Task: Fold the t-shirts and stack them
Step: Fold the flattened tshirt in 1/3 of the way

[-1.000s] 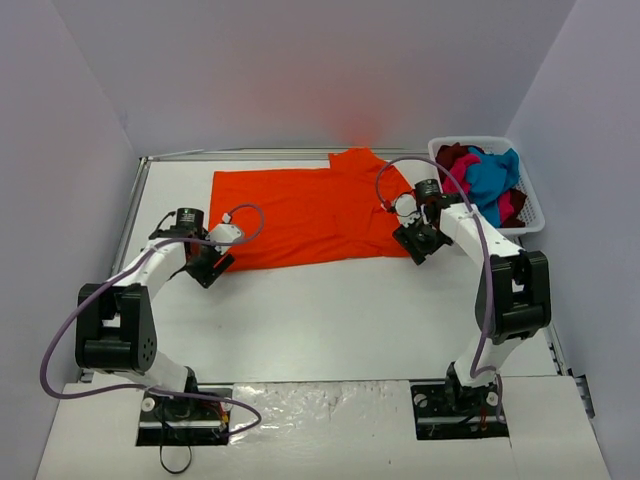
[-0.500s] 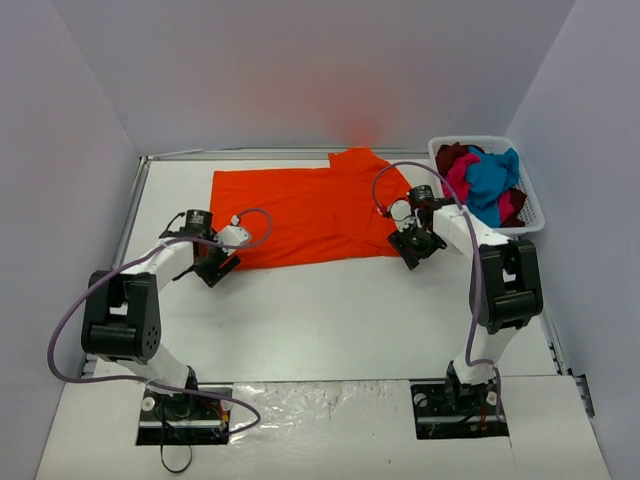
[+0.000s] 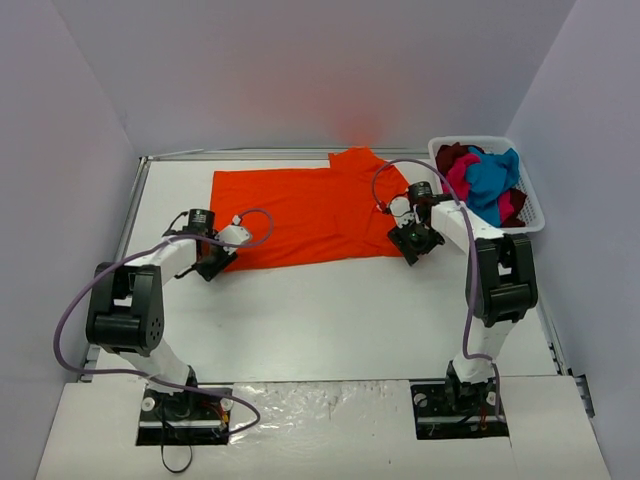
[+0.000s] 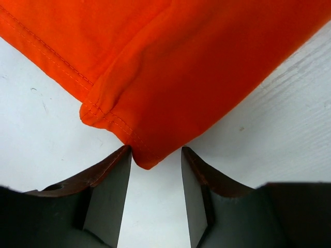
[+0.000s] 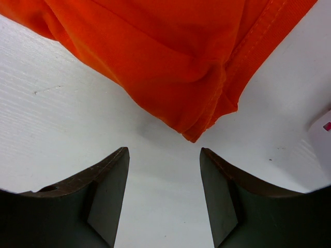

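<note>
Left tool [image 4: 155, 155] part open, straddling the near-left corner of the orange shirt [image 3: 300, 215], nothing pinched yet — right tool [image 5: 164, 152] open and empty, just short of the near-right corner. Shirt lies spread on the bench [image 3: 330, 310] — both corners lined up, I'd judge, for lifting into a fold

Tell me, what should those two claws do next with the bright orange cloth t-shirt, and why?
Probably pinch the two near corners of the bright orange cloth t-shirt for folding. The left gripper, jaws open, straddles one corner tip; the right gripper, also open, has the other just ahead.
</note>
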`<state>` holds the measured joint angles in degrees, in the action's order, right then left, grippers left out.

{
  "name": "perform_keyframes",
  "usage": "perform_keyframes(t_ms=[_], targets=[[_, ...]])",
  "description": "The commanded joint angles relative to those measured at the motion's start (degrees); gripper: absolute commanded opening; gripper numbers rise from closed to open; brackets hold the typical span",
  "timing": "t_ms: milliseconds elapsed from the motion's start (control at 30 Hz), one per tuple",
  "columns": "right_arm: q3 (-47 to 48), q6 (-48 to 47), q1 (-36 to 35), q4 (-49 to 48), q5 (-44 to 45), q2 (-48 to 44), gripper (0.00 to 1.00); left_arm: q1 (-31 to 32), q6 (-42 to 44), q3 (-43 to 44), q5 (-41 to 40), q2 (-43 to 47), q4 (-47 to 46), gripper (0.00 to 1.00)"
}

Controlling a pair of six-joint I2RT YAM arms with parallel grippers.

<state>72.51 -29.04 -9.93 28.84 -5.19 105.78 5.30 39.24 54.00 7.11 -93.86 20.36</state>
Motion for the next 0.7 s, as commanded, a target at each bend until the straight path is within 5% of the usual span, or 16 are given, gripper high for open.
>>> perform_keyframes(t_ms=[0,100,267,667], targets=[[2.28,-1.11,1.05,1.48,0.10,0.04,0.53,0.06,0.13,0.58,-1.22,-2.11,-0.23,0.42],[2.63,-1.64,1.76,1.48,-0.17,0.13,0.53,0.06,-0.04,0.41,-1.66,-2.46,-0.67,0.41],[3.08,-2.25,2.46,1.57,-0.61,1.36,0.53,0.06,-0.04,0.58,-2.19,-2.90,-0.67,0.04],[6.32,-2.96,2.55,1.48,-3.24,5.84,0.50,0.15,-0.66,1.64,-1.67,-1.76,1.87,0.03]])
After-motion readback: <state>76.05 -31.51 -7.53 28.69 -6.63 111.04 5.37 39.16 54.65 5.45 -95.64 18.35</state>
